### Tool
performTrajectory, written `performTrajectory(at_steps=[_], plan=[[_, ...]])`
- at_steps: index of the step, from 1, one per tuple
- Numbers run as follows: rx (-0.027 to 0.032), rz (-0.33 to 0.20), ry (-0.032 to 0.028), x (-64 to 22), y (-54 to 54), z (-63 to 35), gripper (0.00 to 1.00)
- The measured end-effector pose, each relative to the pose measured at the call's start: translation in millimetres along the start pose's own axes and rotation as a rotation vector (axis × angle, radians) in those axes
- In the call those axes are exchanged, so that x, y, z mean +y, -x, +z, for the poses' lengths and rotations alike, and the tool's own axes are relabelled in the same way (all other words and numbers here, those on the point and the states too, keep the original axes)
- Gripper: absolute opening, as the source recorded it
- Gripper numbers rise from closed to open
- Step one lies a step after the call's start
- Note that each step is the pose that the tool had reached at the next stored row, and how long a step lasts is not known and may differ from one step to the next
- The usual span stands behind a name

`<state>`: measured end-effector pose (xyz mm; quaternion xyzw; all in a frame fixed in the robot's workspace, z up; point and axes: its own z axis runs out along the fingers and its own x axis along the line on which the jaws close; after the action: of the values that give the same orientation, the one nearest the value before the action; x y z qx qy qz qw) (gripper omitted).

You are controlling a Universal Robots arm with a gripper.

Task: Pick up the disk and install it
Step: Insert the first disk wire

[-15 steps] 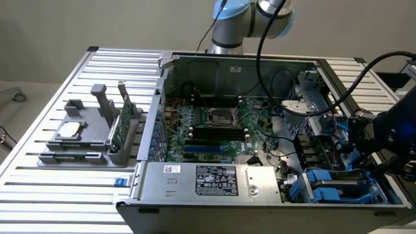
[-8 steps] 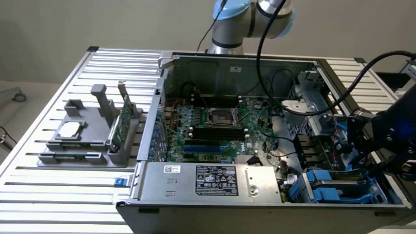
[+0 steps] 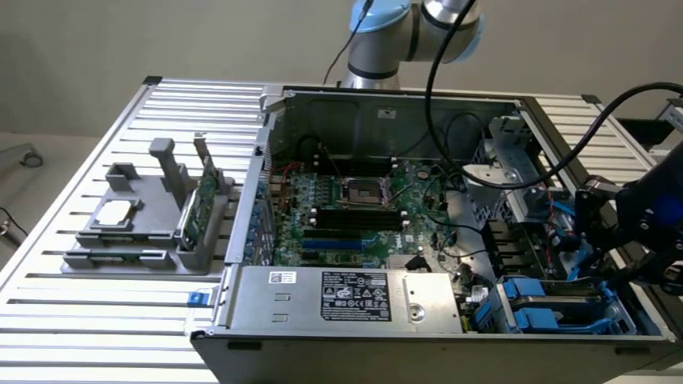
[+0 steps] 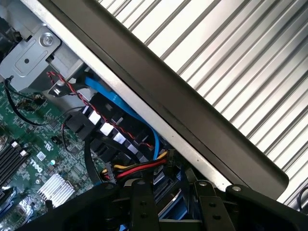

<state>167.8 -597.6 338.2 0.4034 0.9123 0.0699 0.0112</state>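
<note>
My gripper [image 3: 606,254] hangs over the drive bay at the exterior view's right end of the open computer case [image 3: 353,102]. In the wrist view its two dark fingers [image 4: 143,202] stand a few centimetres apart. Of the drive bay I see a blue-edged, grey strip between them. In the exterior view a blue cable shows under the dark wrist, just above the blue drive caddies [image 3: 545,302].
Blue cable [image 4: 120,108], red-black wires [image 4: 96,103] and a yellow-red power lead [image 4: 139,168] run close beside the bay. The motherboard [image 3: 353,212] fills the case middle, the power supply [image 3: 353,298] its front. A grey fixture [image 3: 149,216] with a silver chip and green card stands left.
</note>
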Motion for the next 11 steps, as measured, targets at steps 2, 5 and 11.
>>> performTrajectory(at_steps=[2,5,11], plan=[[0.0005,0.0,-0.0004,0.1,0.1,0.2,0.36],[0.0017,0.0,-0.0017,0.2,0.0,0.5,0.35],[0.0081,0.001,-0.0086,0.5,-0.4,0.6,0.21]])
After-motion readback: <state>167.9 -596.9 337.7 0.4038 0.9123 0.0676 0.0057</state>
